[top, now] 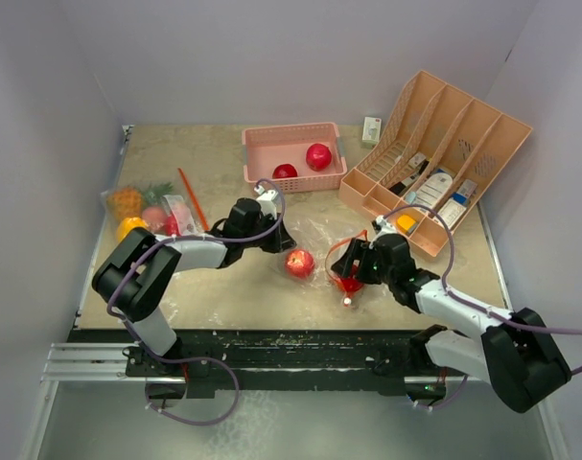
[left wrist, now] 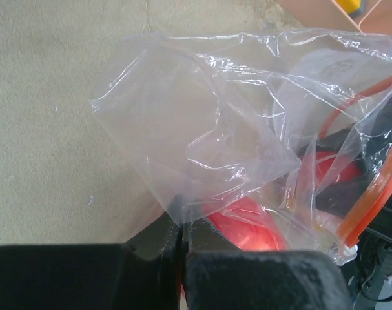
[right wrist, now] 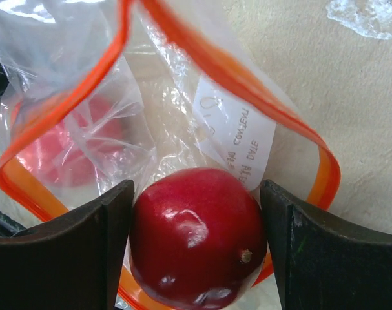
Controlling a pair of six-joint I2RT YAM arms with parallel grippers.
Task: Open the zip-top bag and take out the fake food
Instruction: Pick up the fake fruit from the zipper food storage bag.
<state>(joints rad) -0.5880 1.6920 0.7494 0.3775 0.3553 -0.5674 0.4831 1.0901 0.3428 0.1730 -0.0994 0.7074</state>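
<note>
We see a beige, stone-patterned table. Toward its far edge sit a pink basket, a small white box and, at the right, a peach slotted organizer. On the left lies a clear bag holding a pineapple, with a red-orange stick just beside it. In the middle lies a crumpled zip-top bag with a red fruit inside. A second red fruit sits at its orange mouth; we cannot tell whether it touches the table.
</note>
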